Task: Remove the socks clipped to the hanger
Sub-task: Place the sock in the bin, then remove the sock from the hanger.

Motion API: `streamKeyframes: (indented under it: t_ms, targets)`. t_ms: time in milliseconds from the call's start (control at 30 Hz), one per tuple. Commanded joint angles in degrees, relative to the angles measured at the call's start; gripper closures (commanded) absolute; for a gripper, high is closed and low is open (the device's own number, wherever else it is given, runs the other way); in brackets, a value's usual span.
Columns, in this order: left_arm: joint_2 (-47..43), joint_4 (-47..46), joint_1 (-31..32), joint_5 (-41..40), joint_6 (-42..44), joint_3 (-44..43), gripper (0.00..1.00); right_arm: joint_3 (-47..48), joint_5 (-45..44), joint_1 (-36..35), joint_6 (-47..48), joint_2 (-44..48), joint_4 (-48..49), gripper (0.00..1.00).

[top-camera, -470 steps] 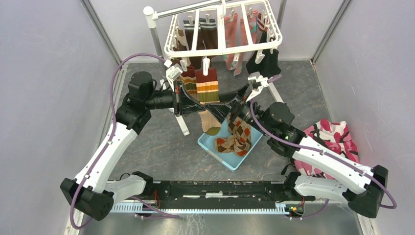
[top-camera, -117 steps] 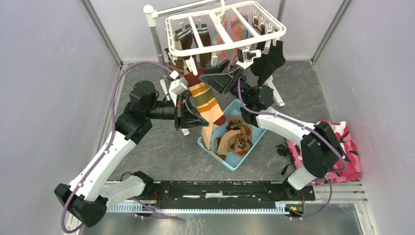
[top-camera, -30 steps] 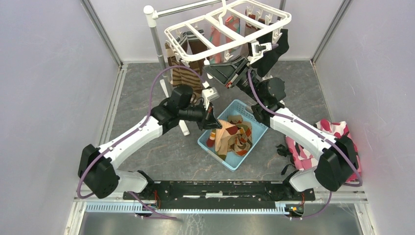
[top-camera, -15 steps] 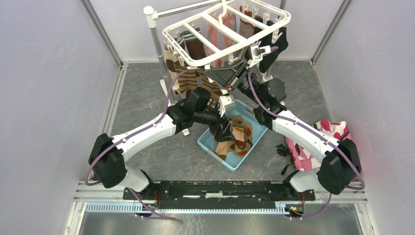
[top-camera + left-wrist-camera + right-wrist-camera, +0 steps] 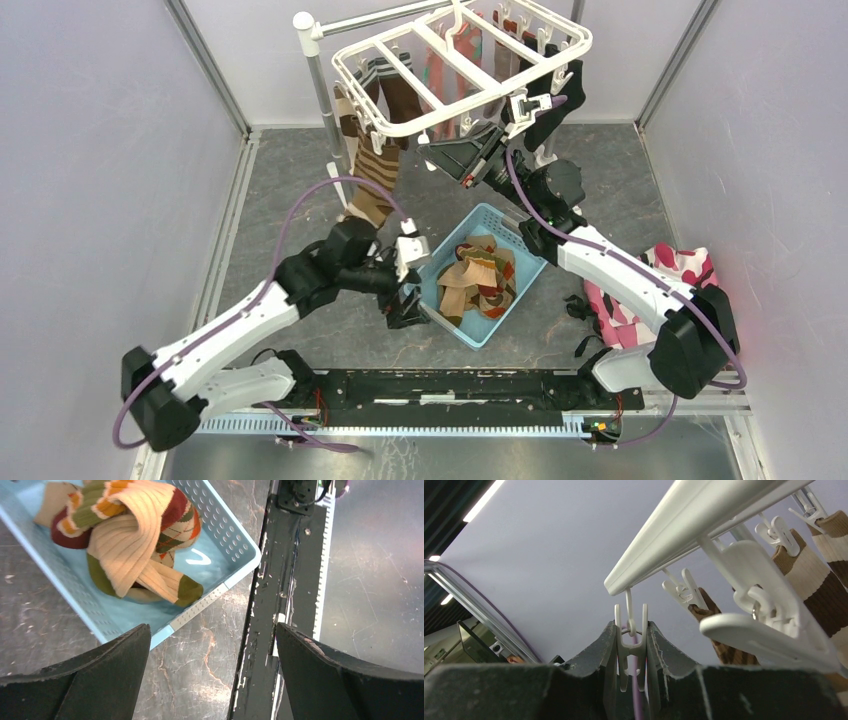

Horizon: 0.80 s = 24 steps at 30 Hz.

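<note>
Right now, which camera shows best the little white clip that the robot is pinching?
The right wrist view: the clip sits close up, squeezed by the right gripper. In the top view it is too small to pick out. The left wrist view misses it.

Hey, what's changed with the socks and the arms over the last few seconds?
The left gripper pulled the striped sock off the hanger, carried it down into the light blue basket, let it go and drew back to the basket's near-left, jaws open. The right gripper stayed pinched on a white clip under the hanger's rail; the remaining socks still hang.
</note>
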<state>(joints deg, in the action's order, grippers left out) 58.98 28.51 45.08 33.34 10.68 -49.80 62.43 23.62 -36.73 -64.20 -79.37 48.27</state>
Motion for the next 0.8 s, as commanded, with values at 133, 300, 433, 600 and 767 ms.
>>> streamKeyframes:
  t_ms: [133,300,433,600,767]
  targets:
    - [-12.74,1.88,-8.08,2.64,-0.68,2.58,0.00,-0.12,1.91,0.04,1.71,3.69,-1.03,1.00]
    - [-16.75,-1.31,-15.31,7.15,-2.76,1.96,0.00,-0.34,2.39,0.00,2.28,4.70,-2.05,1.00]
    - [-15.76,-7.54,-20.91,3.38,-6.44,-1.55,0.00,-0.74,2.96,0.07,2.45,5.25,-2.30,1.00]
    - [-9.94,-15.53,-28.16,5.58,-10.34,-6.26,0.00,-1.24,3.75,0.00,2.18,6.00,-2.30,1.00]
    - [0.20,-21.10,-33.59,18.34,-14.72,-12.68,0.00,-1.45,4.75,0.03,1.69,6.42,-2.31,1.00]
